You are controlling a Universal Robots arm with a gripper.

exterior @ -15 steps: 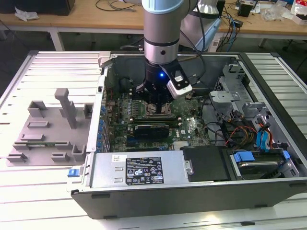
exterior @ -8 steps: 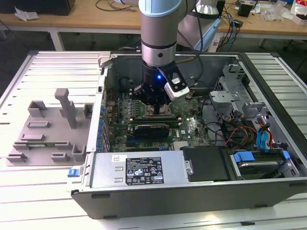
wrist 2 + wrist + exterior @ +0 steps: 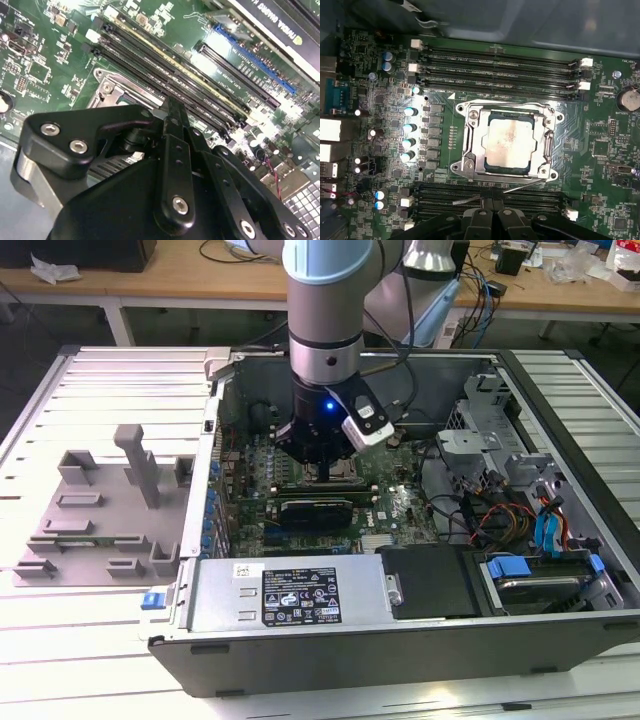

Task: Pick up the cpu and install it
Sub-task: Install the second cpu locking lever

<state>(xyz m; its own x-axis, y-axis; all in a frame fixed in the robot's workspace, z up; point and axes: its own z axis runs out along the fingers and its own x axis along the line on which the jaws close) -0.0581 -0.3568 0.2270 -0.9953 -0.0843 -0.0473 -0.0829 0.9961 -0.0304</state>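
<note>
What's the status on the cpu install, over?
Gripper low over motherboard. Cpu seated in socket, silver top showing. Nothing on it.

A slatted metal table [image 3: 90, 640] in front — cluttered wooden desks [image 3: 180, 285] with cables behind.

**Slatted work table and its load**

A light grey slatted metal table [image 3: 110, 370] is seen in the exterior view, its ribs running across the surface. Two things are carried directly on it. An open computer case [image 3: 400, 630] is laid on its side over the middle and the exterior view's right part of the surface, with its interior turned upward. A grey moulded fixture tray [image 3: 100, 510] is set flat toward the exterior view's left, just beside the case wall, with raised blocks and an upright post on it. Bare slats are left showing along the table's edges around both.
</note>
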